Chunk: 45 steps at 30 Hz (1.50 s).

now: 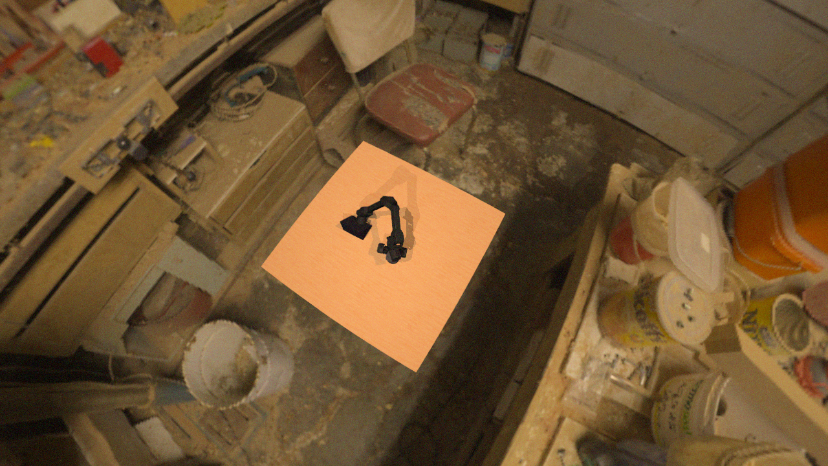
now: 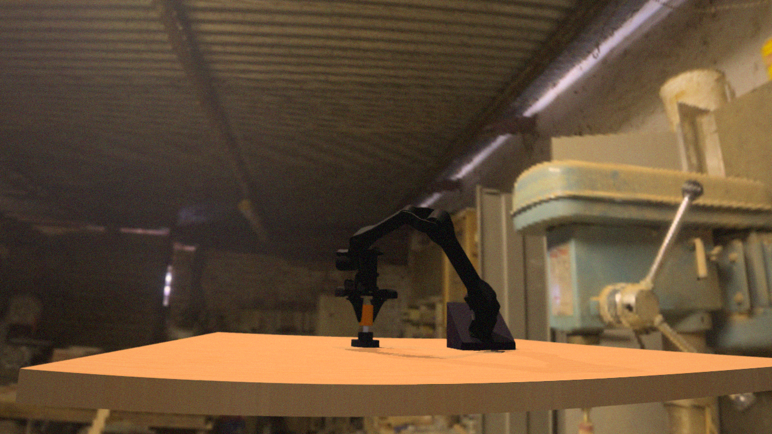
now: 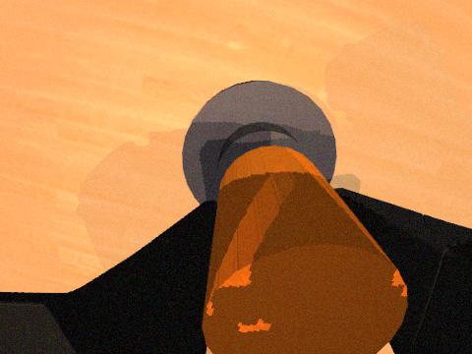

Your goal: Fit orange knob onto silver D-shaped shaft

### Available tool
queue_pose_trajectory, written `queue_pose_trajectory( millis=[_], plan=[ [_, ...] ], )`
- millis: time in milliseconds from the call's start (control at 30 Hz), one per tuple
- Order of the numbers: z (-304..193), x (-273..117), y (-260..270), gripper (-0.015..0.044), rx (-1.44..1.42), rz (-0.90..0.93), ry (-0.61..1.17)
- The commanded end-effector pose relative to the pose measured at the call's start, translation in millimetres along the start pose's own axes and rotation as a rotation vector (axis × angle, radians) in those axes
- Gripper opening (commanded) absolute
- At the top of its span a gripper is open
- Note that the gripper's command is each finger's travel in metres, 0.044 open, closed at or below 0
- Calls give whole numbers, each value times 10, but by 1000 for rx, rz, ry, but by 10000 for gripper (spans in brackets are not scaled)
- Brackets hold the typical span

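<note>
My gripper (image 2: 367, 318) (image 3: 273, 206) points straight down and is shut on the orange knob (image 2: 367, 311) (image 3: 315, 295), which stands upright between the fingers. The knob is right over the black round pedestal (image 2: 365, 342) (image 3: 261, 100). In the exterior view a short length of the silver shaft (image 2: 365, 328) shows between the knob's lower end and the pedestal. The knob's underside is at about the shaft's tip; I cannot tell whether the tip is inside the hole. The hole and the flat sides are hidden. In the top view the arm hides the knob and pedestal.
The arm's dark wedge-shaped base (image 1: 355, 228) (image 2: 456, 326) stands on the square wooden table top (image 1: 358, 301) (image 2: 161, 361), right of the pedestal in the exterior view. The arm arches from it over to the pedestal.
</note>
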<state>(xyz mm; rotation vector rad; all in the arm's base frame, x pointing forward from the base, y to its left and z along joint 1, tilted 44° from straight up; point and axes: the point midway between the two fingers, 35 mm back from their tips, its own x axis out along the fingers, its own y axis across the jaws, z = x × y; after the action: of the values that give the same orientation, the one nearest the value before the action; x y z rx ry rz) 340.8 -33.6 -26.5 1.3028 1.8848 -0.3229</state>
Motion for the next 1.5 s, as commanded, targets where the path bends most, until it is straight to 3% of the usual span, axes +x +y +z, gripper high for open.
queue_pose_trajectory(
  millis=[0,733,1000,1467],
  plan=[
    [8,-2,10,0,-3,6,2],
    [-14,-28,-12,0,-3,5,2],
    [0,-25,10,0,-212,6,1],
    [2,5,-8,0,-212,6,1]
  ],
)
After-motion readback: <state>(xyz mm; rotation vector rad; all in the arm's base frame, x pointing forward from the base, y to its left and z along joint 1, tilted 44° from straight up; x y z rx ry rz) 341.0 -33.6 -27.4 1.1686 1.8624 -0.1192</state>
